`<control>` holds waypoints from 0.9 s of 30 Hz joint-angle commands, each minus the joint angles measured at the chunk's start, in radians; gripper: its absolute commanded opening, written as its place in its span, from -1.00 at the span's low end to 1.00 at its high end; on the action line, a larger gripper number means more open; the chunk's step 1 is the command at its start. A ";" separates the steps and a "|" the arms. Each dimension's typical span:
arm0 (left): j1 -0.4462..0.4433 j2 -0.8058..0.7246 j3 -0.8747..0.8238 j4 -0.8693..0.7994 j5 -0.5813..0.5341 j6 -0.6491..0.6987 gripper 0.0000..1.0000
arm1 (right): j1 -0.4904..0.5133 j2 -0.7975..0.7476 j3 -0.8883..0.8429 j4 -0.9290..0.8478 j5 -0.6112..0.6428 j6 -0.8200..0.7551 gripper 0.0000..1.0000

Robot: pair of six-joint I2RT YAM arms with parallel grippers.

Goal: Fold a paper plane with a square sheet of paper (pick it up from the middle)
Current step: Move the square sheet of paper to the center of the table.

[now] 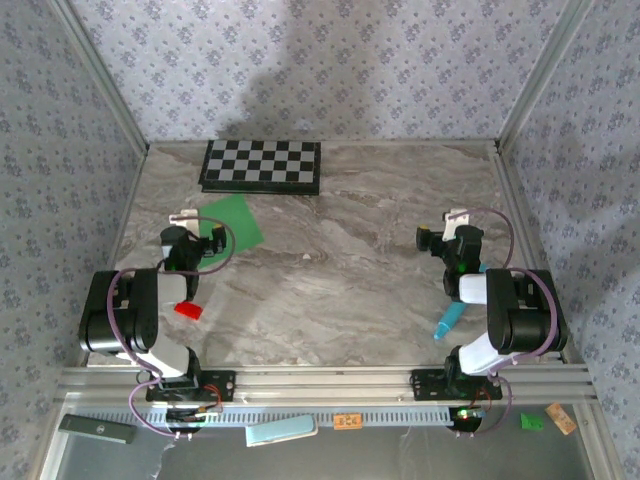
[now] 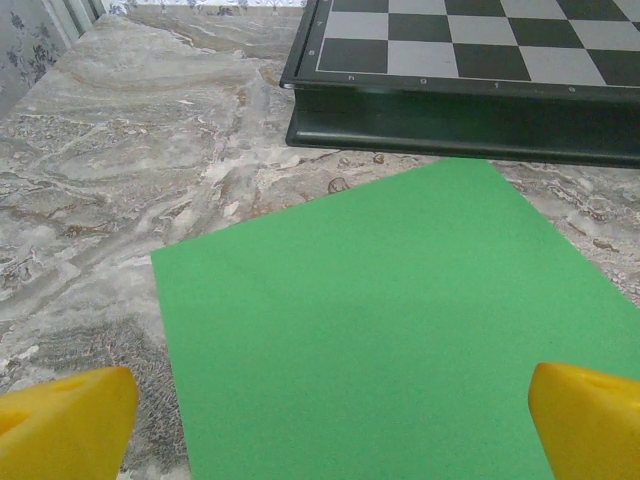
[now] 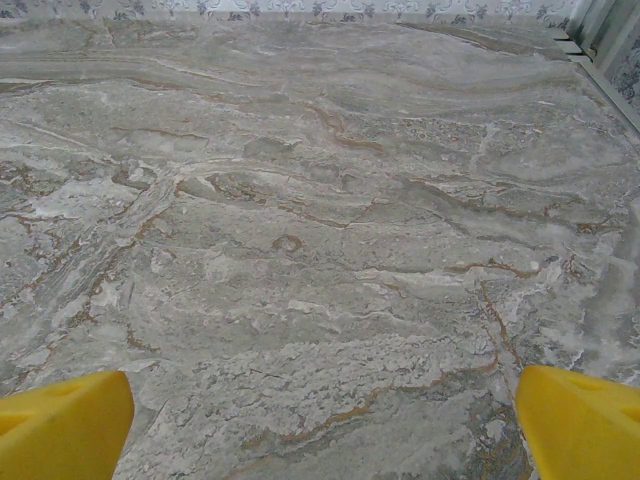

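Note:
The square sheet of paper (image 1: 236, 220) is bright green and lies flat on the marble table, turned at an angle, with no fold in it. One corner points at the checkerboard (image 1: 262, 165). My left gripper (image 1: 190, 236) hovers over the sheet's near left part. In the left wrist view the sheet (image 2: 380, 320) spreads between its yellow fingertips (image 2: 65, 425), which stand wide open (image 2: 335, 425) and hold nothing. At the right, my right gripper (image 1: 455, 232) is open over bare marble (image 3: 325, 425). The paper plane is out of view.
The black-and-white checkerboard (image 2: 470, 60) sits at the back left, just beyond the sheet. A small red block (image 1: 188, 311) lies beside the left arm. A teal marker (image 1: 449, 320) lies by the right arm. Metal frame rails (image 1: 320, 385) border the table.

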 commanded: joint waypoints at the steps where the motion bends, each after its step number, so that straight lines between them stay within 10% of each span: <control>1: 0.005 0.008 0.019 -0.002 0.021 0.007 1.00 | -0.007 0.006 0.011 -0.002 -0.014 0.016 1.00; 14: 0.006 -0.019 0.021 -0.020 0.005 0.000 1.00 | -0.002 -0.051 -0.014 0.007 -0.013 0.010 1.00; 27: 0.000 -0.291 0.226 -0.556 -0.063 -0.199 1.00 | 0.065 -0.338 0.167 -0.466 0.146 0.220 1.00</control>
